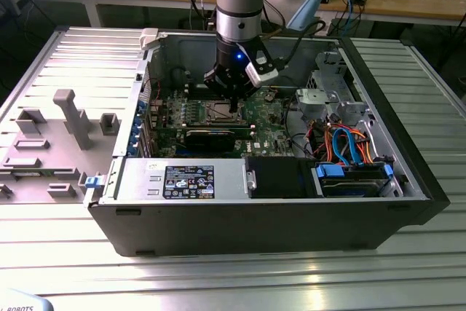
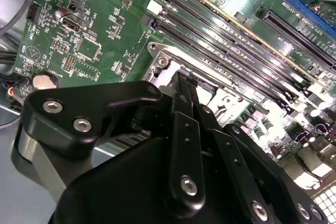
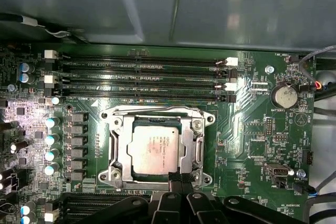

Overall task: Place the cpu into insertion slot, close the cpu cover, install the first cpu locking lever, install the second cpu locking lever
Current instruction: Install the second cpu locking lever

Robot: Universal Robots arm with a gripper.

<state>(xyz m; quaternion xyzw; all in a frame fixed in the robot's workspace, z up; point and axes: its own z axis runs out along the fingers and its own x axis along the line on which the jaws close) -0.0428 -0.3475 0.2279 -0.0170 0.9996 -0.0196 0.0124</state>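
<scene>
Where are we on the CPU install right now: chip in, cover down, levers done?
Done: the cpu sits in the insertion slot, and the cpu cover lies flat around it, framing the chip. In hand: the claw sits at the socket's edge, fingertips close together. Left: whether either locking lever is latched cannot be told from these views.

- ribbed silver metal table (image 1: 408,253) carries an open black computer case (image 1: 255,220).
- grey plastic fixture tray (image 1: 51,136) lies beside the case, exterior view's left.
</scene>
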